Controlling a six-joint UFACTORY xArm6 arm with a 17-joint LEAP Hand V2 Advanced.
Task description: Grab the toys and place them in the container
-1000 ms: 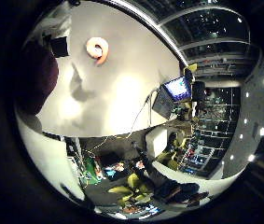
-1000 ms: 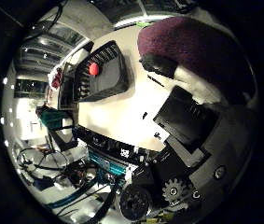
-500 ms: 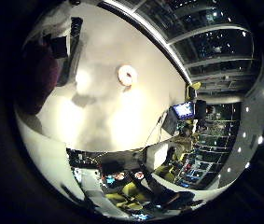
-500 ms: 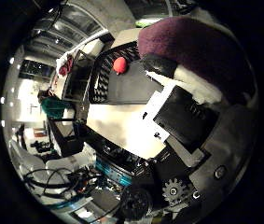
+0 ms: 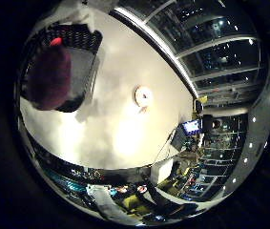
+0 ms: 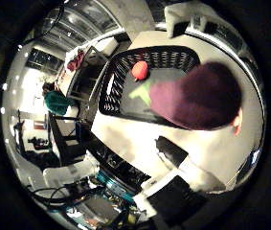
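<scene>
The dark purple plush toy (image 6: 197, 98), which the hand (image 6: 183, 184) appears to pinch though its fingers barely show, now hangs over the black mesh plastic basket (image 6: 113, 79) holding a small red toy (image 6: 140, 70), so release looks imminent, while a white ring toy (image 5: 143, 96) waits on the white table (image 5: 110, 138).

Purple plush toy (image 6: 197, 98) over black slatted container (image 6: 113, 76), red toy (image 6: 140, 70) inside, ring-shaped toy (image 5: 143, 96) on table
</scene>
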